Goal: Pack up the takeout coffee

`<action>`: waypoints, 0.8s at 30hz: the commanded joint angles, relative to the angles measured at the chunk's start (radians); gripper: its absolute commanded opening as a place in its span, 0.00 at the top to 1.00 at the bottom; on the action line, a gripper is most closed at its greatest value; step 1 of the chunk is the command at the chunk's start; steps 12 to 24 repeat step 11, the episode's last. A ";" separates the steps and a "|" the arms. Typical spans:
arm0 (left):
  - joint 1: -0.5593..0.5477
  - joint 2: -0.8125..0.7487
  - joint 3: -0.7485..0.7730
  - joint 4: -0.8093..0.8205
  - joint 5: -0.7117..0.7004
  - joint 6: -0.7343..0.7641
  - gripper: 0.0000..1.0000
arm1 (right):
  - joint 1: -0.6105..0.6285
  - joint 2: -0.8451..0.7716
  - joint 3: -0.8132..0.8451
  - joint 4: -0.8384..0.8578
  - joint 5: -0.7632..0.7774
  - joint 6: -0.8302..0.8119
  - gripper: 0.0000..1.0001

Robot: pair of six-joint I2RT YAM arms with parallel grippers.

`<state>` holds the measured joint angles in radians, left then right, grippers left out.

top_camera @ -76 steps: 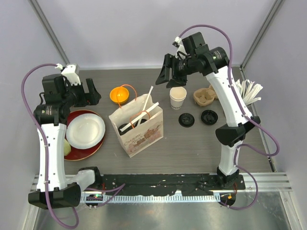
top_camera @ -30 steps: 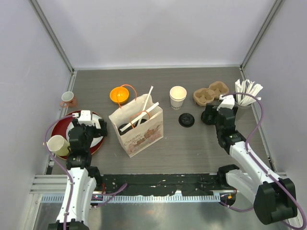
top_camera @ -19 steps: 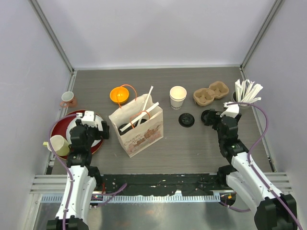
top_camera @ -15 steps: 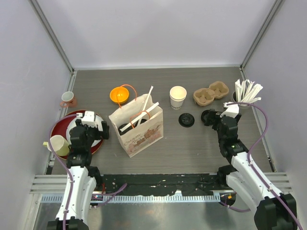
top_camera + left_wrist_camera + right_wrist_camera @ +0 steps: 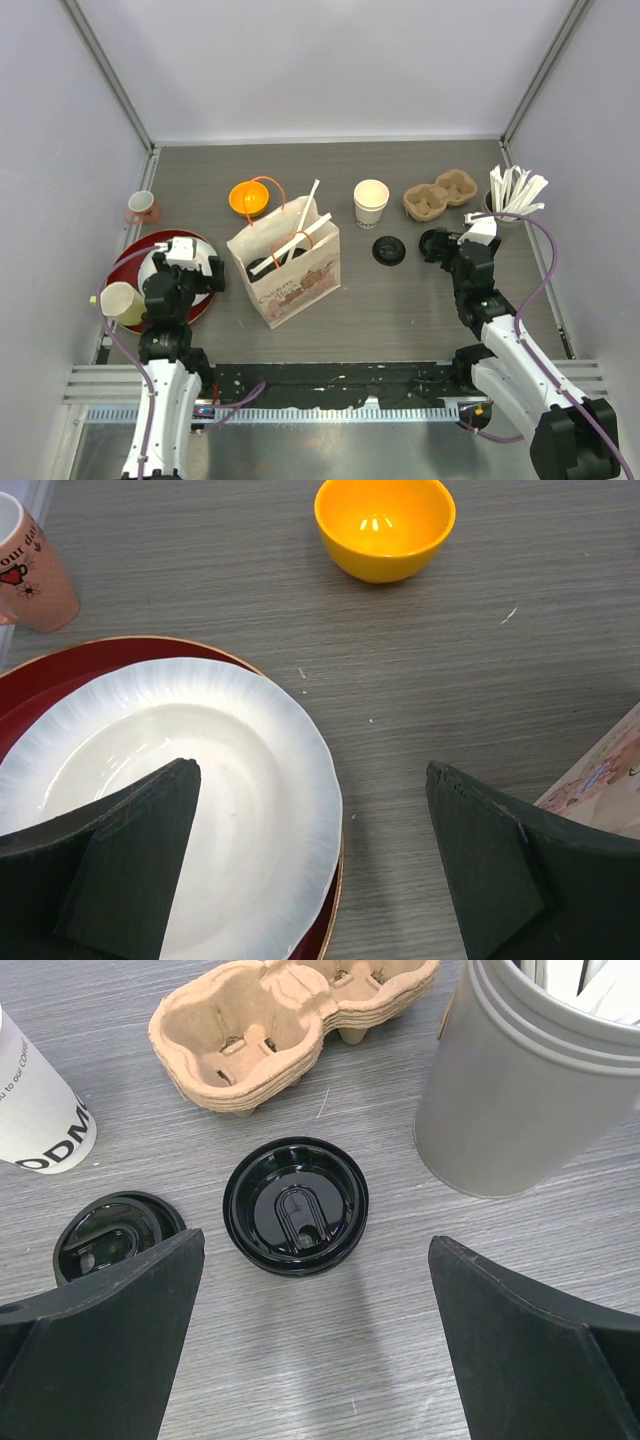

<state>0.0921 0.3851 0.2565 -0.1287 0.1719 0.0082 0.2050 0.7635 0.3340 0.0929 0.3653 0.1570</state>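
The right wrist view shows one black lid (image 5: 296,1205) whole; from above the arm half hides it. The white paper cup (image 5: 371,203) stands lidless on the worktop (image 5: 400,300), right of the paper bag (image 5: 285,262). The left end effector (image 5: 310,870) and right end effector (image 5: 315,1350) are spread wide, holding nothing.

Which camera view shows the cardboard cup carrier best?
The right wrist view: the carrier lies close across the upper frame, so its cup wells and slots are plain to see. The top external view shows it whole but small, with little detail. The left wrist view does not show it.
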 commanded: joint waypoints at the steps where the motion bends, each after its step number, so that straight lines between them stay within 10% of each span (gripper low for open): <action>1: -0.002 -0.034 -0.011 0.009 -0.037 -0.004 0.00 | -0.006 -0.003 0.008 0.065 0.018 0.016 0.00; 24: -0.002 -0.052 -0.022 0.020 -0.115 -0.077 0.00 | -0.004 -0.018 0.000 0.059 0.041 0.029 0.00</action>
